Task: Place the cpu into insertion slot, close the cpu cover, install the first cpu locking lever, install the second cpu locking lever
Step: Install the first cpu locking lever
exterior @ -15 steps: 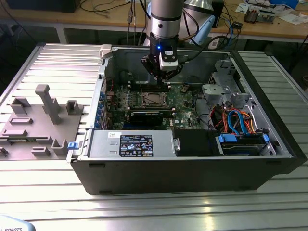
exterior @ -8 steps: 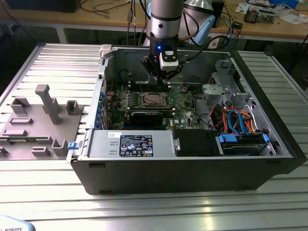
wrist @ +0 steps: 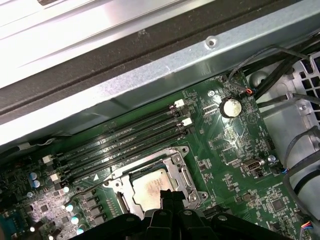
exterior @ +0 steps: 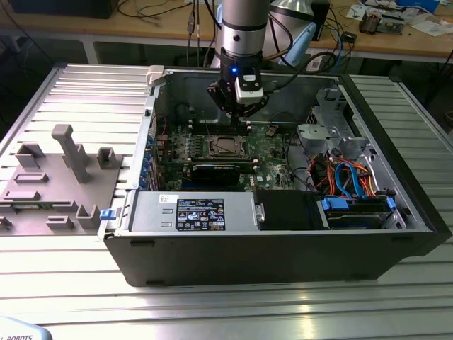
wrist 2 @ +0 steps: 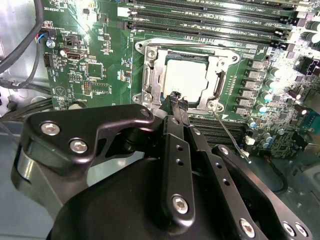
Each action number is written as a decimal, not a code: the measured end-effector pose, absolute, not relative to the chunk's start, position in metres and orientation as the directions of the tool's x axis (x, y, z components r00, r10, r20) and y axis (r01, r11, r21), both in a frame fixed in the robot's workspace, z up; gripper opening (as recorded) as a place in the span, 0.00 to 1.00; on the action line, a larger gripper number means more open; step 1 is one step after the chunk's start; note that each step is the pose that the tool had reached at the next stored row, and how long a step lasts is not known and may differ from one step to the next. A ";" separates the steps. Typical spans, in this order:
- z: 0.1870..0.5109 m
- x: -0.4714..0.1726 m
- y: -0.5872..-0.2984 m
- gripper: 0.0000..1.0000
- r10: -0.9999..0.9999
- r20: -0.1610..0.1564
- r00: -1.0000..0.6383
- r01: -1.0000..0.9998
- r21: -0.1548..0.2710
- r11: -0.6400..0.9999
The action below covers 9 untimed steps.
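Now: hand (exterior: 243, 113) above the slot (exterior: 224, 146), cpu (wrist 2: 186, 77) seated, cover (wrist 2: 154, 85) down over it.

Ext. view: arm comes down into the open pc case (exterior: 396, 234) on the table (exterior: 212, 312); hand hangs w/ its tips just over the board (exterior: 272, 152), beside the slot. Both wrist views: fingers (wrist 2: 178, 107) pressed together, clenched on nothing, tips at the cover's edge. Cpu's pale face shows thru the cover window. A thin lever (wrist 2: 231, 135) sticks out from the slot corner, slanting across the board, not latched. Grey jig (exterior: 67, 170) sits on the table at ext. view's left, well apart.
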State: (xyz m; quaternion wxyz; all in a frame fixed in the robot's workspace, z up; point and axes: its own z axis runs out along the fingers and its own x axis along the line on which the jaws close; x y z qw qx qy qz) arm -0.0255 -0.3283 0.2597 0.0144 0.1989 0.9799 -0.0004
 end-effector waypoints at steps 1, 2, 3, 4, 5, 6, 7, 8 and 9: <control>0.260 -0.026 -0.328 0.11 0.389 -0.028 -0.921 0.389 0.005 0.921; 0.260 -0.026 -0.328 0.11 0.387 -0.028 -0.922 0.387 0.005 0.922; 0.260 -0.026 -0.328 0.11 0.386 -0.028 -0.922 0.386 0.005 0.923; 0.260 -0.026 -0.328 0.11 0.384 -0.028 -0.923 0.384 0.005 0.923; 0.260 -0.026 -0.328 0.11 0.383 -0.028 -0.923 0.383 0.005 0.924; 0.260 -0.026 -0.328 0.11 0.380 -0.028 -0.924 0.380 0.005 0.925; 0.260 -0.026 -0.328 0.11 0.377 -0.028 -0.926 0.377 0.005 0.926; 0.260 -0.026 -0.328 0.11 0.374 -0.028 -0.927 0.374 0.005 0.927; 0.260 -0.026 -0.328 0.11 0.372 -0.028 -0.928 0.372 0.005 0.928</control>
